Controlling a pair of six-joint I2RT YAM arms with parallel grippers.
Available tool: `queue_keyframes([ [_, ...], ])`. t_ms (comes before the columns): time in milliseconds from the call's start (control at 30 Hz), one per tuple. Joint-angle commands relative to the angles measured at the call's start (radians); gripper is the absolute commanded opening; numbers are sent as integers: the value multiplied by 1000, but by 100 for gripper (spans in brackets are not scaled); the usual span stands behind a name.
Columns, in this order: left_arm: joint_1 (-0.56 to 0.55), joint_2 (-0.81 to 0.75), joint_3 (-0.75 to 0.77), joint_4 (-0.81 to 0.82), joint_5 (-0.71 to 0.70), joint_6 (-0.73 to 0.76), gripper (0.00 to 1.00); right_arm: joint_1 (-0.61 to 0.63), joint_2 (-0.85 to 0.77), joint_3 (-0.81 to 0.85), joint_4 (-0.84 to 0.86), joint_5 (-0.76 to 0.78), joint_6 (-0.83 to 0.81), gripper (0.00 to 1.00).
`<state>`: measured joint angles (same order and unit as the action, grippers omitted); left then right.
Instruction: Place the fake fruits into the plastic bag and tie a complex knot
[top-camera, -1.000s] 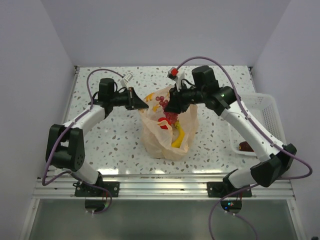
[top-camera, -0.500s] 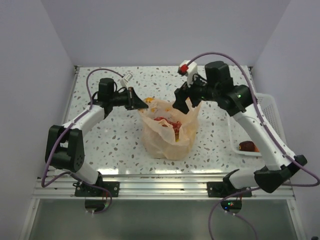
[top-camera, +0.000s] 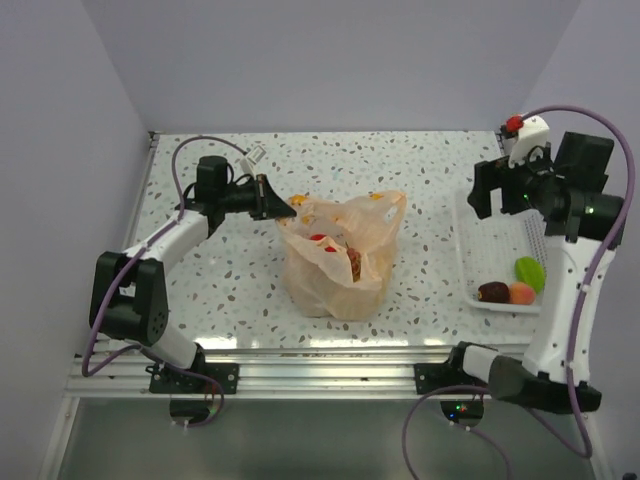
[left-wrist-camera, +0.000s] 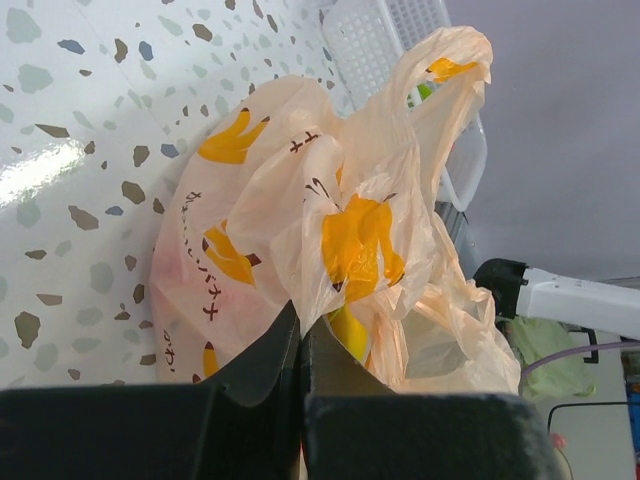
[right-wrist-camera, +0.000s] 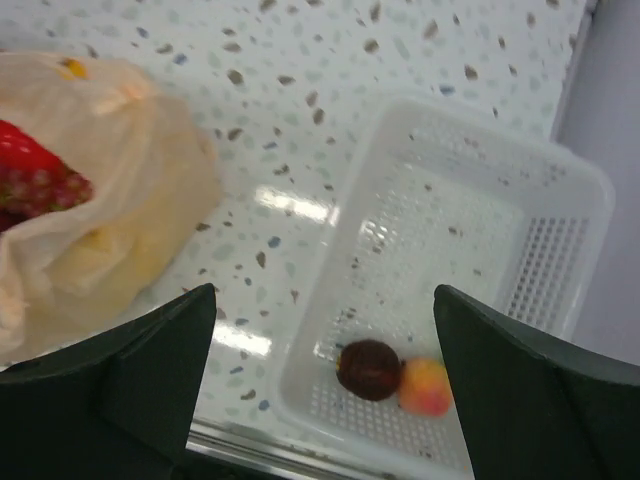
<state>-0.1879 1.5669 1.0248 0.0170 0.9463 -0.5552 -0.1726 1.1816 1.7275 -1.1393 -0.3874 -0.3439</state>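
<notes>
The right tool (right-wrist-camera: 325, 295) has left the bag's mouth, where it hung half a second ago, and now sits high and well off to the right with its jaws spread wide and nothing between them. Straight beneath it lies the white perforated basket (right-wrist-camera: 560, 160), a rigid rectangular tub with holed walls; on the basket floor, just under the tool's near side, a round dark maroon fruit (right-wrist-camera: 367, 369) touches a smooth peach-coloured one (right-wrist-camera: 425, 388), and a glossy green piece (top-camera: 530, 272) lies just beside them. The left tool (left-wrist-camera: 302, 345) has not moved: its jaws stay pressed together on a fold of the plastic bag (top-camera: 335, 275), pinching the thin film at the left handle. From that pinch the bag hangs away in soft crinkled folds, translucent pale peach with yellow-orange printed marks, and its other handle loop (top-camera: 385, 205) stands free on the far side from this tool. A red fruit (top-camera: 318, 238) and a bumpy dark red piece (top-camera: 352, 262) show in the open mouth. The bag rests on the speckled worktop (top-camera: 220, 290), between the two tools.
</notes>
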Motion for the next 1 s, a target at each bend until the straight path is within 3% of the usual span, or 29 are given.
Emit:
queue_keyframes([
  [0, 10, -44, 43, -2, 16, 31, 0, -236, 148, 7, -279, -34, -252, 93],
  [133, 10, -42, 43, 0, 19, 29, 0, -492, 334, 67, -424, 31, -431, 89],
  [233, 8, -34, 43, 4, 20, 24, 0, -542, 356, -8, -340, 128, -469, 86],
  [333, 10, -36, 32, 23, 19, 12, 0, -542, 300, -176, -134, 211, -463, 83],
  [567, 10, -39, 37, 2, 13, 26, 0, -541, 322, -413, 94, 306, -439, 76],
  [967, 8, -31, 41, -14, 3, 49, 0, -472, 397, -552, 383, 378, -351, 76],
])
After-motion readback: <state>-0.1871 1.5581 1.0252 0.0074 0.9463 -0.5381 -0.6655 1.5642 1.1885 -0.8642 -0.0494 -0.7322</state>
